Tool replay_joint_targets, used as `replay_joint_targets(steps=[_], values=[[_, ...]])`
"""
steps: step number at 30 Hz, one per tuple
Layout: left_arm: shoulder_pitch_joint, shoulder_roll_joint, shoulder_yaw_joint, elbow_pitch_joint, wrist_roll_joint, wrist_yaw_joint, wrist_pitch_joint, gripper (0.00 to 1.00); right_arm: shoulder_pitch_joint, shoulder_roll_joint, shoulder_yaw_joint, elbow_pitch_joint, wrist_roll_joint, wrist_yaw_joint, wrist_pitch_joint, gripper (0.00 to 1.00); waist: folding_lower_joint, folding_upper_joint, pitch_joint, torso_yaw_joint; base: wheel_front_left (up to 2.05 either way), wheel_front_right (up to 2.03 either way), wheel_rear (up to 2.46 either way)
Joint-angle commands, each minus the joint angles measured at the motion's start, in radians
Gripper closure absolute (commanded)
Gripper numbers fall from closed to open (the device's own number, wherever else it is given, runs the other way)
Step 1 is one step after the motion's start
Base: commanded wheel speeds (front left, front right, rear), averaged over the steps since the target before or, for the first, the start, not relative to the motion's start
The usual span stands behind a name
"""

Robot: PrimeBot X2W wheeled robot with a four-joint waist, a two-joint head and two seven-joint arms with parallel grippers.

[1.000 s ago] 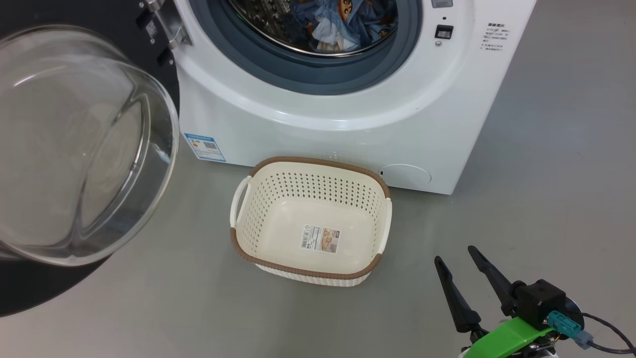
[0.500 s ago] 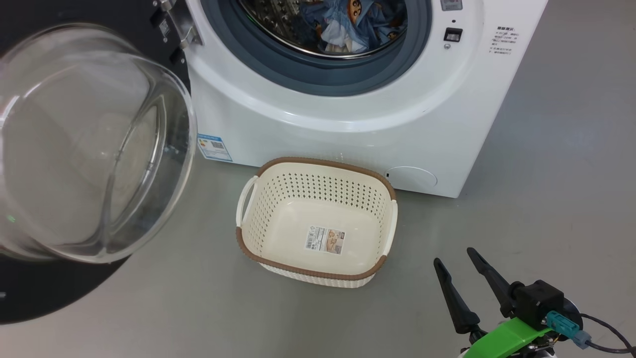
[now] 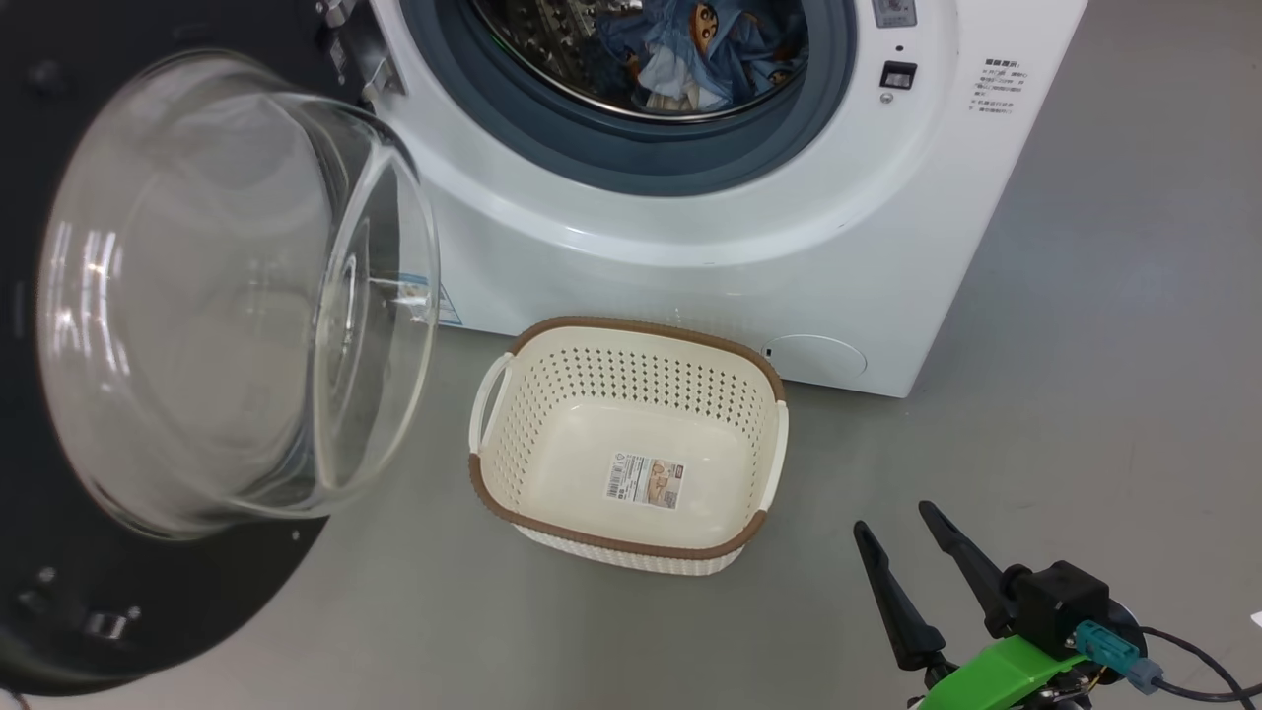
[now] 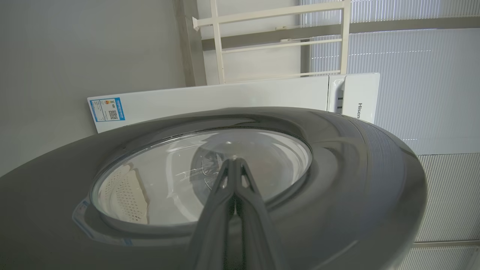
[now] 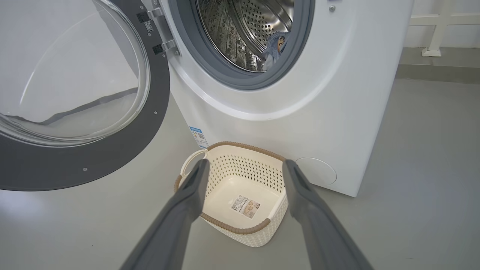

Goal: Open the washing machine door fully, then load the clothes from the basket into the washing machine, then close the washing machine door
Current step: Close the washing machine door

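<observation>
Right tool [image 3: 893, 518] near, spread wide, holding nothing. Basket [image 3: 641, 322] on grey floor [image 3: 1085, 394] before washer [image 3: 690, 247], label [image 3: 645, 480] showing on bottom. Door [image 3: 59, 611] open at left; left tool [image 4: 232, 161] pinched shut, empty, at its outer face. Clothes [image 3: 690, 49] in drum [image 5: 258, 26].

washing machine [image 3: 690, 237]: 1 | door [image 3: 148, 611]: 1 | basket [image 3: 592, 394]: 1

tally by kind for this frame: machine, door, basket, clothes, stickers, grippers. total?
washing machine: 1
washing machine door: 1
basket: 1
clothes heap: 1 (separate garments cannot be counted)
stickers: 2 (energy label, basket label)
grippers: 2 (left gripper shut, right gripper open)
Total: 8
</observation>
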Motion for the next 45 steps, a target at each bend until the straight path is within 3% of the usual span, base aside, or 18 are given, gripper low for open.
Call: replay_joint_targets(steps=[1, 9, 17, 24, 35, 45], values=[[0.012, 0.027, 0.003, -0.053, -0.014, 0.01, 0.029, 1.0, -0.02, 0.005, 0.029, -0.018, 0.007, 0.002, -0.007, 0.0, 0.0, 0.0, -0.001, 0.0, 0.0, 0.0, 0.0], [0.11, -0.047, -0.063, -0.247, -0.064, 0.052, 0.169, 1.0, -0.027, 0.007, 0.042, -0.003, 0.014, 0.002, -0.009, 0.0, 0.0, 0.0, -0.008, -0.013, 0.0, 0.0, 0.0], [0.174, -0.138, -0.133, -0.407, -0.095, 0.052, 0.227, 1.0, -0.03, 0.013, 0.048, 0.008, 0.021, 0.002, -0.015, 0.0, 0.0, 0.0, -0.013, -0.054, 0.0, 0.0, 0.0], [0.216, -0.175, -0.204, -0.505, -0.118, 0.045, 0.253, 1.0, -0.033, 0.018, 0.048, 0.018, 0.024, 0.002, -0.018, 0.0, 0.0, 0.0, -0.016, -0.111, 0.0, 0.0, 0.0], [0.22, -0.194, -0.348, -0.54, -0.147, 0.007, 0.196, 1.0, -0.035, 0.025, 0.042, 0.029, 0.025, 0.002, -0.027, 0.0, 0.0, 0.0, -0.011, -0.202, 0.0, 0.0, 0.0], [0.164, -0.195, -0.515, -0.448, -0.152, -0.089, -0.012, 1.0, -0.049, 0.032, 0.043, 0.04, 0.032, 0.002, -0.036, 0.0, 0.0, 0.0, -0.01, -0.311, 0.0, 0.0, 0.0]])
